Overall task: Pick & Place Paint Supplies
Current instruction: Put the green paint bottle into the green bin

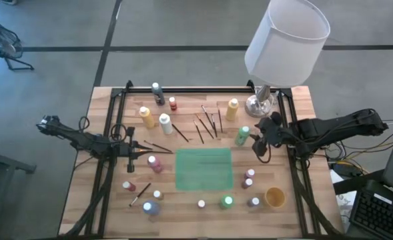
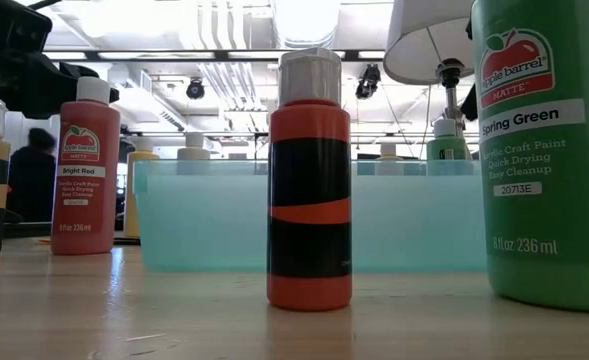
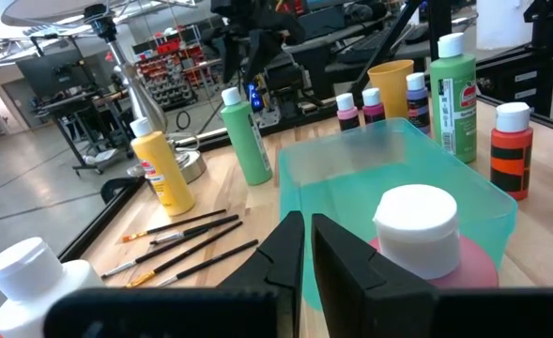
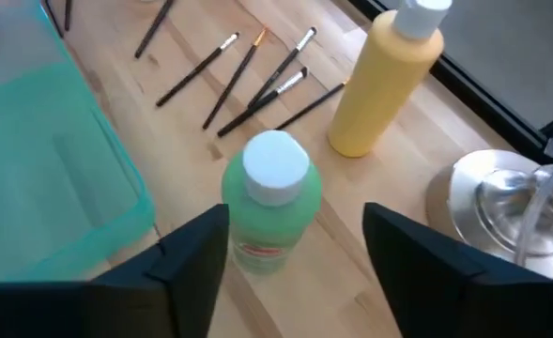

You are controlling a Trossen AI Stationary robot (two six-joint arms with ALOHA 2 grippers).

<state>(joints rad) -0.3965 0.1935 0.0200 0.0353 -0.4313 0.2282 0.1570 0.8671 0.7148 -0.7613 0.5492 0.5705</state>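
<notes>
Several small paint bottles and thin dark brushes stand and lie around a translucent green bin at the table's middle. My right gripper is open, its fingers set wide just short of a light green bottle with a white cap, which stands upright on the wood, right of the bin's far right corner. My left gripper is shut and level at the bin's left side, close beside a pink bottle with a white cap.
A lamp with a white shade and a metal base stands at the far right, next to a yellow bottle. A tan cup stands at the near right. More bottles line the near edge, among them an orange-and-black one.
</notes>
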